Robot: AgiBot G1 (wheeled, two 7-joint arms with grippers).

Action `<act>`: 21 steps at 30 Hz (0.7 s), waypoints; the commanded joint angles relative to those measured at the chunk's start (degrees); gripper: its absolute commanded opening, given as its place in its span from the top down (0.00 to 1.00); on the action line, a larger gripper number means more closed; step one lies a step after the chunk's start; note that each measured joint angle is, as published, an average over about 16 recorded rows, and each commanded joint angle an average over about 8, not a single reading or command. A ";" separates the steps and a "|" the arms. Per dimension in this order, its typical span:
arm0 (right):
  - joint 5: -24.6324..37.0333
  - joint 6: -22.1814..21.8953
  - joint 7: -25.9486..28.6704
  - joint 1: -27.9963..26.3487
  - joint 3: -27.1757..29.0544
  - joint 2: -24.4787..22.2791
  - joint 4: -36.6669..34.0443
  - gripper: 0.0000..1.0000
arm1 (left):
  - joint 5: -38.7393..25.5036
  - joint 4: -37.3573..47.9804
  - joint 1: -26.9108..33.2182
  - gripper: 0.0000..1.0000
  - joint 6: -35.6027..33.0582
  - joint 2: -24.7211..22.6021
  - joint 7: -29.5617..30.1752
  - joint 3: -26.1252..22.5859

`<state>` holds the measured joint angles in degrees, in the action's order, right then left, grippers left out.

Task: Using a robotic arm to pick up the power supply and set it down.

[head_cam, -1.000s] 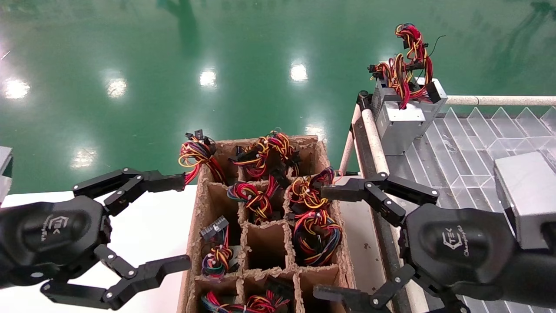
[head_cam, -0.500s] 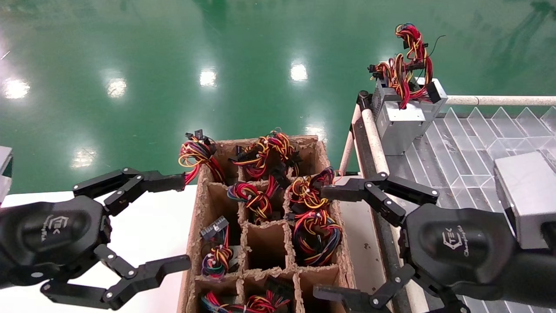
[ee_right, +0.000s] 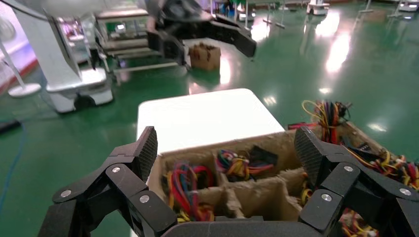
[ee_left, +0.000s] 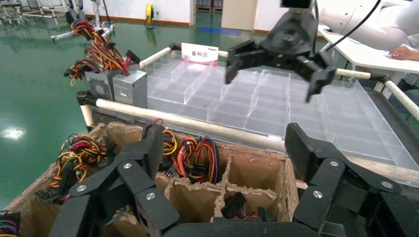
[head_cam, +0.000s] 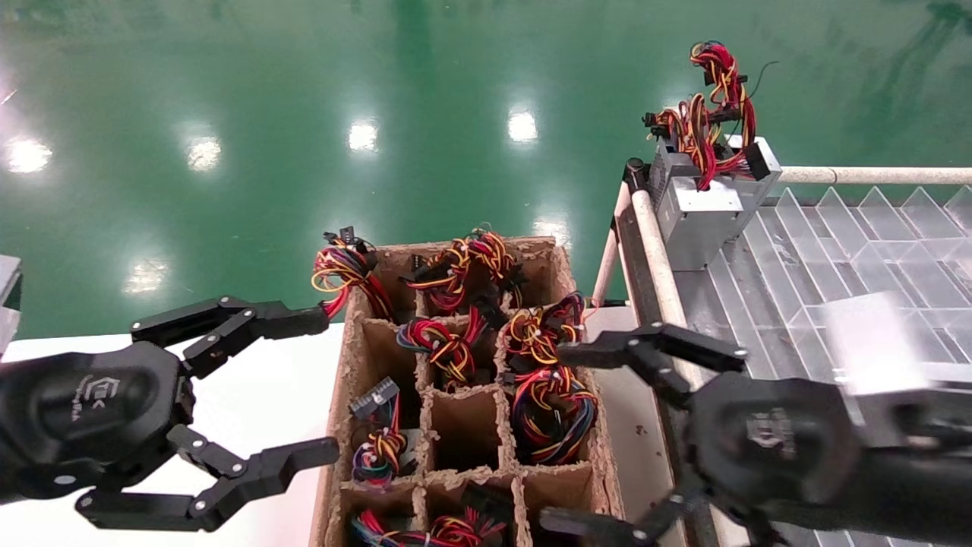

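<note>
The power supply (head_cam: 695, 216) is a grey metal box with a short red, yellow and black wire bundle. It stands at the far left corner of the clear-divider rack (head_cam: 835, 251), and its grille side (ee_left: 101, 86) shows in the left wrist view. My right gripper (head_cam: 558, 437) is open and holds nothing. It hovers at the right edge of the cardboard box (head_cam: 342, 380), well short of the power supply. From its own wrist view the right gripper (ee_right: 227, 145) looks across the box's compartments. My left gripper (head_cam: 326, 386) is open at the box's left side.
A second grey unit (head_cam: 752, 163) with a taller wire loop stands behind the power supply. Wire bundles (head_cam: 550, 410) fill most of the box's compartments, and their bodies are hidden. A white table (head_cam: 266, 395) is under the left arm. A padded rail (head_cam: 653, 243) edges the rack.
My right arm has shifted left toward the cardboard box and shows motion blur. The left gripper has barely moved.
</note>
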<state>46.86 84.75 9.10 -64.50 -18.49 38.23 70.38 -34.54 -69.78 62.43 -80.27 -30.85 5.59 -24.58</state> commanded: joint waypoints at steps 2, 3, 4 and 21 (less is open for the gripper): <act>2.51 -0.55 -0.35 -1.48 -1.23 1.57 -1.06 0.00 | 0.00 0.00 0.00 1.00 0.00 0.00 0.00 0.00; 3.28 -0.58 -0.43 -2.36 -1.81 2.66 -1.96 0.00 | 0.00 0.00 0.00 1.00 0.00 0.00 0.00 0.00; 4.05 -0.54 -0.59 -3.28 -2.42 3.82 -3.00 0.00 | 0.00 0.00 0.00 1.00 0.00 0.00 0.00 0.00; 20.54 -4.11 -13.86 -19.94 -12.06 25.93 -33.35 0.50 | 0.00 0.00 0.00 1.00 0.00 0.00 0.00 0.00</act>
<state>67.00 80.55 -4.84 -84.09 -30.29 63.69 37.34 -34.54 -69.78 62.43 -80.27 -30.85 5.59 -24.58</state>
